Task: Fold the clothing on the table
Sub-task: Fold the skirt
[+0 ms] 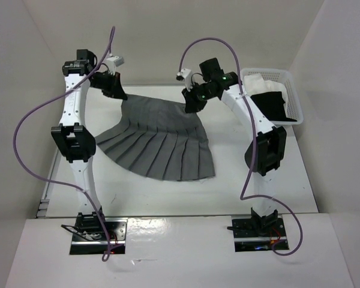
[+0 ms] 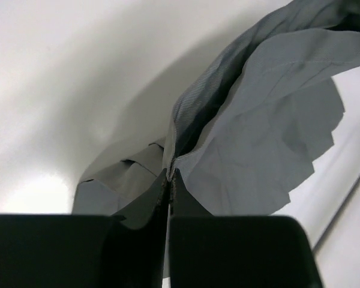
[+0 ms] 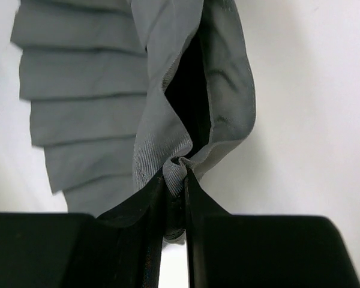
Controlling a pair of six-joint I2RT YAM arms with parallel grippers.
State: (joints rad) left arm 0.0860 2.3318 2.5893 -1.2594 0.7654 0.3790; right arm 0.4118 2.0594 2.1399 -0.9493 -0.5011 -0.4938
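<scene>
Close against each wrist lens, black fingers are pressed together on grey cloth: your left gripper (image 2: 170, 179) pinches the waistband edge of the clothing (image 1: 162, 141) at its upper-left corner in the overhead view. Your right gripper (image 3: 175, 175) pinches a bunched bit of the same band at the upper-right corner. The pleated skirt fans out toward the lower middle of the overhead frame, its hem flat on the table (image 1: 168, 195), and the waist end appears lifted high between the two arms. By my reading, you are set to carry the waistband over toward the hem. Move both arms at one pace and one height so the band runs taut and level. Let the hem lie as an anchor, and lay the top edge down square. Watch the right pinch, which seems to hold little cloth and could slip. The basket (image 1: 291, 99) at upper right sits well apart from your path.
</scene>
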